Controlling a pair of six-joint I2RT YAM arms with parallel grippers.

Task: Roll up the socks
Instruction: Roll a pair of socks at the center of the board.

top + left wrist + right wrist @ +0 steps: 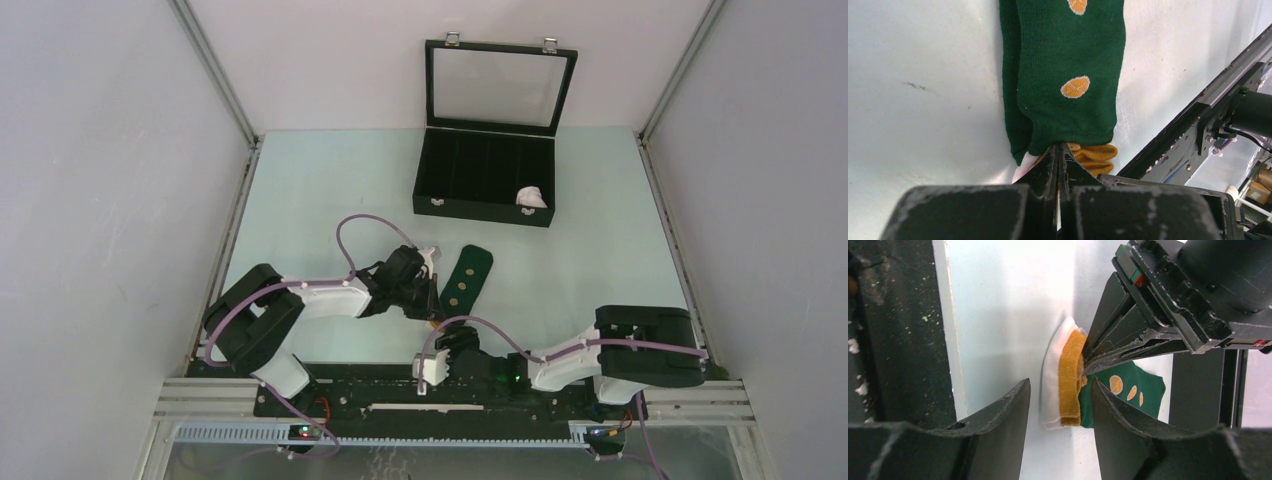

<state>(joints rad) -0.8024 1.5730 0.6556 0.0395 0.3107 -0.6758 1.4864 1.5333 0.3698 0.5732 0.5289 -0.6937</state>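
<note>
The dark green sock (467,276) with tan dots lies flat on the table, its white-orange end nearest the arms. My left gripper (432,312) is shut on that end; in the left wrist view the closed tips (1060,148) pinch the sock (1068,70) where green meets orange (1096,157). My right gripper (443,338) is open just in front of the same end. In the right wrist view it (1060,407) frames the white-orange end (1063,380), with the left gripper (1088,362) biting it from the right. A white bundle (533,197), seemingly the white sock, sits in the box.
An open black box (480,212) with several compartments stands at the back, its clear lid (500,85) upright. Grey walls enclose both sides. The black and metal base rail (400,400) runs along the near edge, close to the right gripper.
</note>
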